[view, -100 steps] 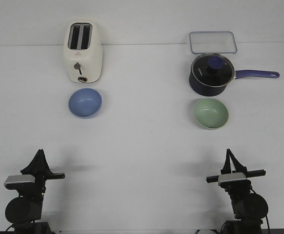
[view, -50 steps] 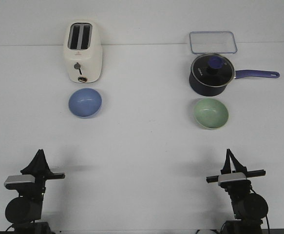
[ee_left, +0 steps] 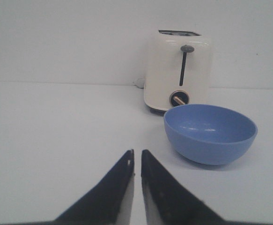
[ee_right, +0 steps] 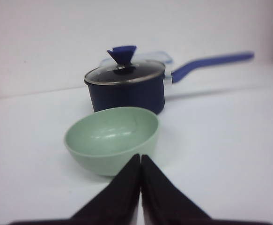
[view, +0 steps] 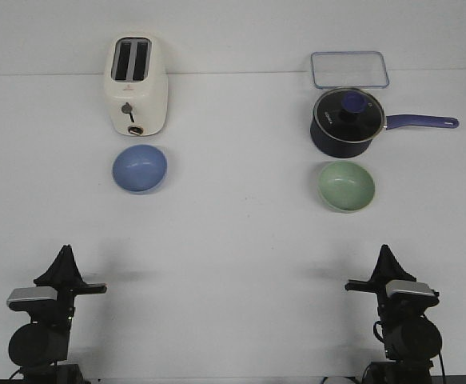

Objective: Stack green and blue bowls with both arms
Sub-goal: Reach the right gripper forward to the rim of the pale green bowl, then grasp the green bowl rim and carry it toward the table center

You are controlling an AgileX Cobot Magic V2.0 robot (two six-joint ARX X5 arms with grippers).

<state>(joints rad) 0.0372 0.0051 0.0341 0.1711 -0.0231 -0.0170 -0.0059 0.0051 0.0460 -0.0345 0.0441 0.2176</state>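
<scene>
Right arm swung rightward; both jaws clenched, empty; bowls untouched, L arm idle.

A robot test bench dressed with kitchenware

A bare white table against a plain white wall carries a cream toaster, a navy lidded saucepan and what looks like a clear container lid, suggesting a lab, not a home kitchen.

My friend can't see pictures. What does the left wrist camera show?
A blue bowl sits on a white table, with a cream toaster just behind it. The left end effector points toward them, fingers nearly together, holding nothing.
</scene>
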